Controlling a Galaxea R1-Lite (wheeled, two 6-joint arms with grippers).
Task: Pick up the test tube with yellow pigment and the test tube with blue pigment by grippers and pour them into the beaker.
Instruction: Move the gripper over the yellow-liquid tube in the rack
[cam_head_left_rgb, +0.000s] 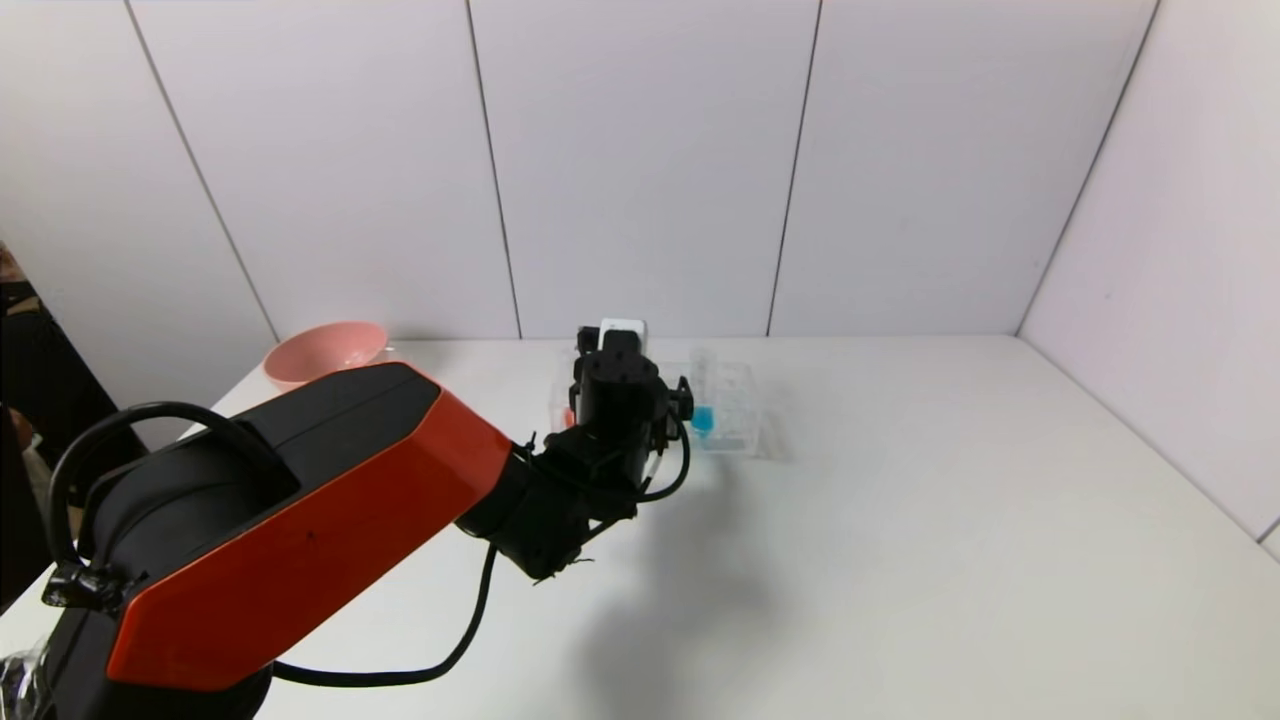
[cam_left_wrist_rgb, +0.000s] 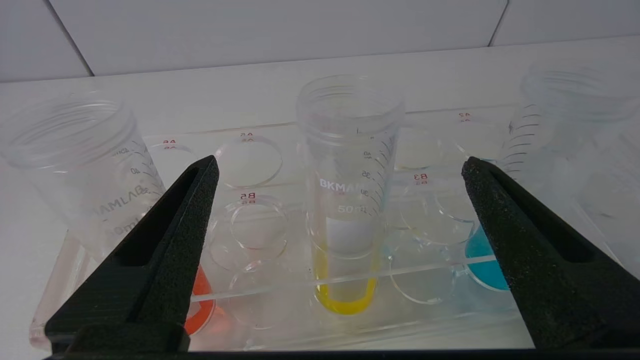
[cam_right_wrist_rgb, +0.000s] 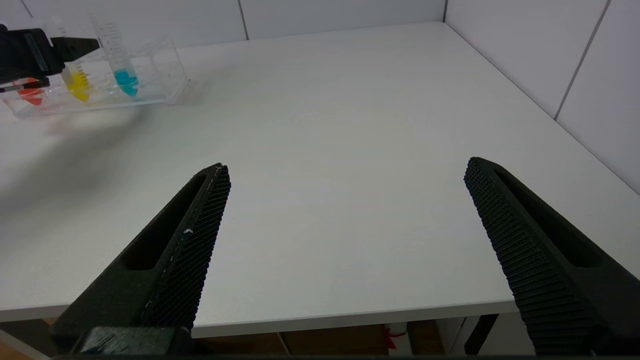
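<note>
**Left gripper spread in front of the yellow tube, right gripper idle**

Left gripper (cam_left_wrist_rgb: 340, 167), black with pointed fingers, is reached out over the white table (cam_head_left_rgb: 900, 520) to the clear multi-hole plastic tube rack (cam_left_wrist_rgb: 260, 285). Its fingers are spread wide and hold nothing. The clear graduated test tube with yellow pigment (cam_left_wrist_rgb: 347, 210) stands upright in the rack, straight ahead between the two fingertips but not touched by either. It has a whitish label band above the yellow liquid at its tip.

The clear test tube with blue pigment (cam_left_wrist_rgb: 482, 265) stands in the same rack just beyond the right-hand finger, partly hidden behind it. A third clear tube with red-orange liquid (cam_left_wrist_rgb: 200, 300) stands on the other side, behind the left-hand finger.

In the head view the wrist covers most of the rack; only the blue tip and a bit of the red-orange show beside it. A pink round bowl (cam_head_left_rgb: 325, 352) sits well off to the gripper's left, near the back wall.

Right gripper (cam_right_wrist_rgb: 345, 200), also black, hangs over the near table edge, well apart from the rack, fingers spread, nothing between them.

Beaker: cannot tell where it is in these views.
</note>
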